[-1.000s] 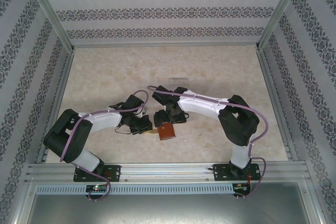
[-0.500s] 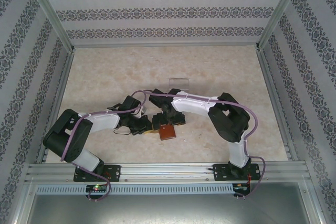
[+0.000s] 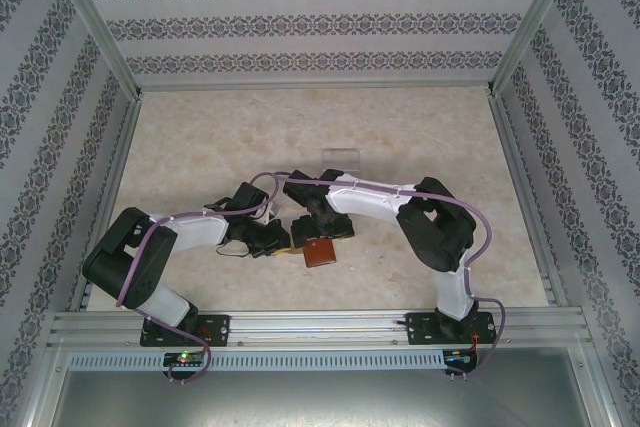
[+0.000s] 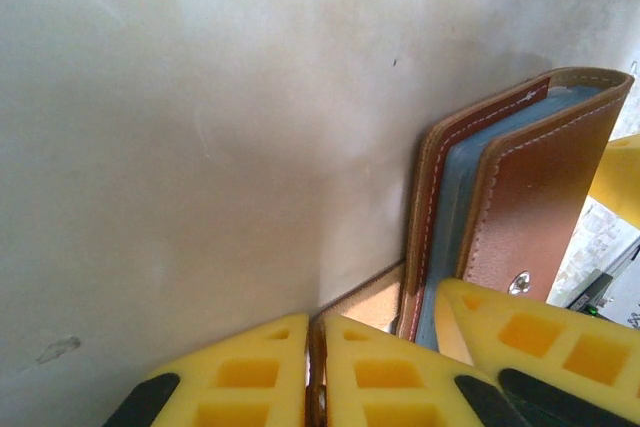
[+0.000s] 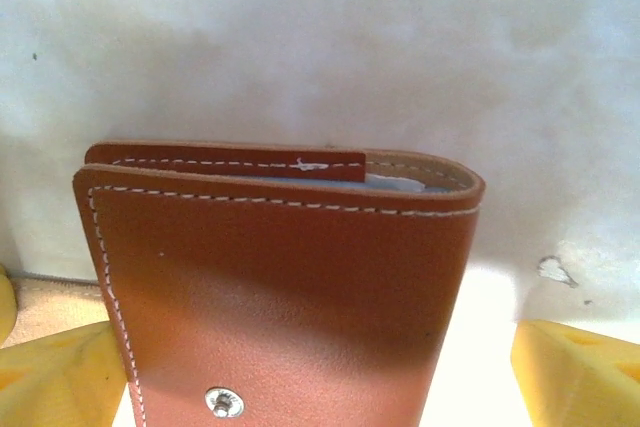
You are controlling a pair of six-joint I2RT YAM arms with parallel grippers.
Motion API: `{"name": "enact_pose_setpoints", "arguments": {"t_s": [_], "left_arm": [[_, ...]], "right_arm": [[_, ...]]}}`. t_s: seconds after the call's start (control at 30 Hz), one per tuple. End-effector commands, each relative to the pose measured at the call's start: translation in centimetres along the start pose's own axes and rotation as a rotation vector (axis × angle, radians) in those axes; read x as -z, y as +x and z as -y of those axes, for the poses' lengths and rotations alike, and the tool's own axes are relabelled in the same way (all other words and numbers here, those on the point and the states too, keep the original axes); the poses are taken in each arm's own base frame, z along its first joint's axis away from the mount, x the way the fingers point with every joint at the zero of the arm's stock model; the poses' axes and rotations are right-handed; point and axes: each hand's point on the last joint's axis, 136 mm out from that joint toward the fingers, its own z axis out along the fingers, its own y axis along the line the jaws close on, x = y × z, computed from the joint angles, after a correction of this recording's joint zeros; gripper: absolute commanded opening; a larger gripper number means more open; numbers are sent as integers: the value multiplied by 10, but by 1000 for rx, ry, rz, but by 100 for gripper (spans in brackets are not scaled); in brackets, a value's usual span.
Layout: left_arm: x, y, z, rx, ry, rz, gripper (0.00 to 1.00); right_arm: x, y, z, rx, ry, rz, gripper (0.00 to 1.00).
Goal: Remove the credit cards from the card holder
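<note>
The left claw (image 4: 315, 335) is pinching together on the tan strap tab (image 4: 368, 299) of the card holder (image 4: 520, 197), low against the pale counter (image 3: 200, 147). The reddish-brown leather card holder is sitting near the middle of the counter, toward the front, between the two claws, its covers gaping slightly and showing grey-blue inner pockets. The right claw (image 5: 315, 339) is spreading wide, its yellow fingers (image 5: 575, 372) straddling the card holder without clamping it.

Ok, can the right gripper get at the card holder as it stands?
Likely yes: the right gripper is open, with a finger on each side of the card holder and nothing between.
</note>
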Motion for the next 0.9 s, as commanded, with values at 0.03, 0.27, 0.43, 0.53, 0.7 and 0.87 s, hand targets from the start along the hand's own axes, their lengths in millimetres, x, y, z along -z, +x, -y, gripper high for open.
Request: {"name": "enact_pose_setpoints", "arguments": {"t_s": [0.03, 0.27, 0.43, 0.53, 0.7, 0.87], "left_arm": [[0, -1, 1, 4, 13, -8, 10], [3, 0, 0, 1, 4, -5, 10], [6, 0, -1, -1, -7, 1, 10], [7, 0, -2, -1, -13, 4, 10], [9, -1, -3, -2, -26, 10, 10], [16, -2, -8, -10, -86, 23, 11]], "right_arm": [[33, -4, 7, 1, 34, 71, 95], [48, -3, 16, -10, 38, 96, 90], [55, -2, 24, -23, 37, 107, 84], [58, -1, 29, -32, 35, 112, 77], [60, 1, 39, -48, 30, 114, 60], [58, 2, 45, -78, -16, 112, 35]]}}
